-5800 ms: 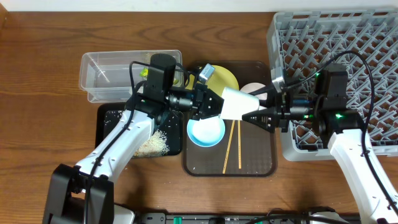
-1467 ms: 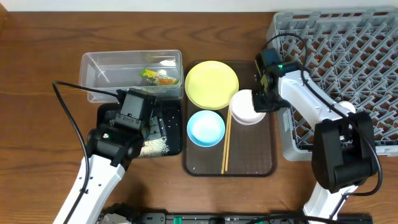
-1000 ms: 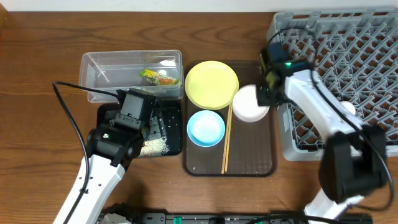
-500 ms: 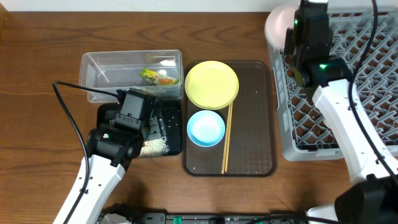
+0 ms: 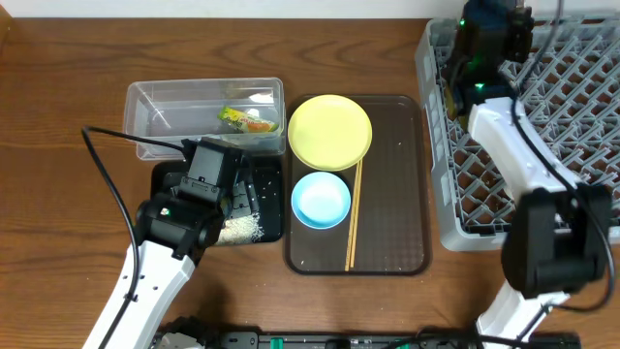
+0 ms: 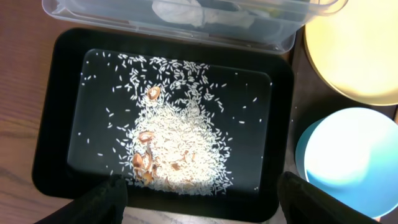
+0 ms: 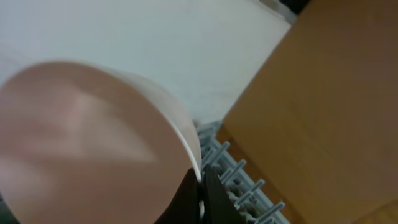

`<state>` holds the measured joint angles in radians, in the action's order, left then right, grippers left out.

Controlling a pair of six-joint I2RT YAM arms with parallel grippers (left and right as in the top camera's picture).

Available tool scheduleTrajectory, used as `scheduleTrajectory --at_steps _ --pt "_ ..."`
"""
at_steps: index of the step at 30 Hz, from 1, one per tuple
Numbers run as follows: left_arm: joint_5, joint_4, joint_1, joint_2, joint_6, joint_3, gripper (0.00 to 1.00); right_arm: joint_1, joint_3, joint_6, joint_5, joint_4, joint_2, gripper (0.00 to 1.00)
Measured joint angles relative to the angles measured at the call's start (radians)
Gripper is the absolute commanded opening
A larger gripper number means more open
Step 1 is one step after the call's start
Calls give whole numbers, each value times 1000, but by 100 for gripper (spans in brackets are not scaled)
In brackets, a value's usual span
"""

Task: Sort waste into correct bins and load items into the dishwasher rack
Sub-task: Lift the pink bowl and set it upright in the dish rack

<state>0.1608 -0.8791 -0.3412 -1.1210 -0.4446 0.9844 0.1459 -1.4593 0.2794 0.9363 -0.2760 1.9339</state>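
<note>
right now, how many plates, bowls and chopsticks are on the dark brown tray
plates: 1, the pale yellow plate
bowls: 1, the light blue bowl
chopsticks: 2, lying close together
total: 4

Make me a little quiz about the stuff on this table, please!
1. True or false: the rice grains lie in the black tray.
2. What do the right jaws hold? A) light blue bowl B) pink bowl C) yellow plate
3. What lies inside the clear tub?

Key: 1 true. 2 B. 3 the crumpled wrapper.
</note>
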Motion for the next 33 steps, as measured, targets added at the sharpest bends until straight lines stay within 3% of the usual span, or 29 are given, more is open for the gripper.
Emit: scheduleTrajectory --at_steps 13,29,33 --pt "0 -1 0 0 0 0 79 -2 0 45 60 -15 161 1" --pt "0 -1 0 0 0 0 79 103 -4 -196 92 426 167 1" --pt "0 -1 0 -1 0 0 80 113 -4 -280 -7 575 142 23"
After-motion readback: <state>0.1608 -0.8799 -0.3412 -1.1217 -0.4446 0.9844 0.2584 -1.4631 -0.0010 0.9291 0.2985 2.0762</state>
